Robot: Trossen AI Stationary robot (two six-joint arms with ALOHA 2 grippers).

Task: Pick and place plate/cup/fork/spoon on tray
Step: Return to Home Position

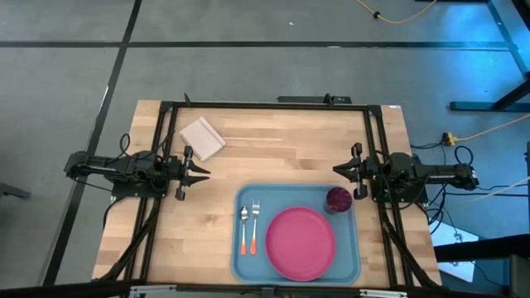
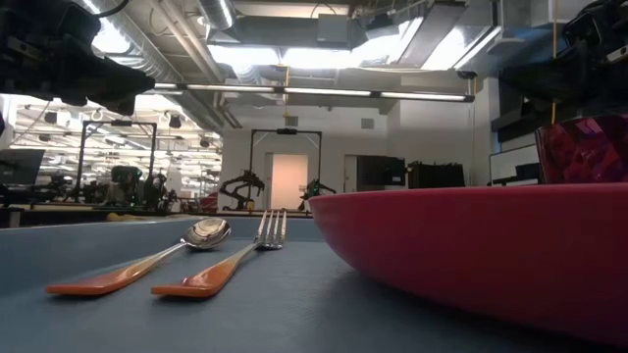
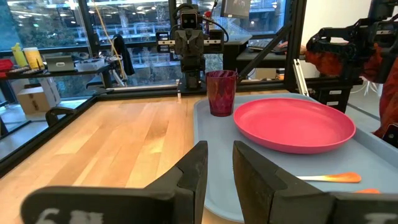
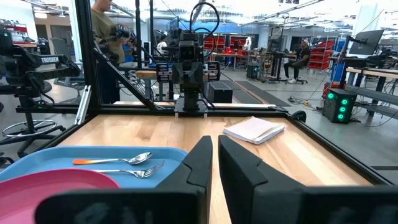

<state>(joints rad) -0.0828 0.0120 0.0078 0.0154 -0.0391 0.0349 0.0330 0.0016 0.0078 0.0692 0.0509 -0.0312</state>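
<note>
The light-blue tray [image 1: 248,263] lies at the near middle of the table. On it rest the pinkish-red plate [image 1: 300,242], the dark red cup [image 1: 338,199] upright at the tray's far right corner, and the spoon [image 1: 244,228] and fork [image 1: 255,225] side by side left of the plate, their orange handles toward the near edge. My left gripper [image 1: 203,172] hovers level at the table's left, its fingers a narrow gap apart [image 3: 221,149] with nothing between them. My right gripper [image 1: 337,170] hovers level at the right, shut [image 4: 214,142], just beyond the cup.
A white square pad [image 1: 202,137] lies on the wood at the far left, beyond my left gripper. A black frame [image 1: 265,105] runs along the table's far edge and both sides. Bare wood lies between the two grippers, beyond the tray.
</note>
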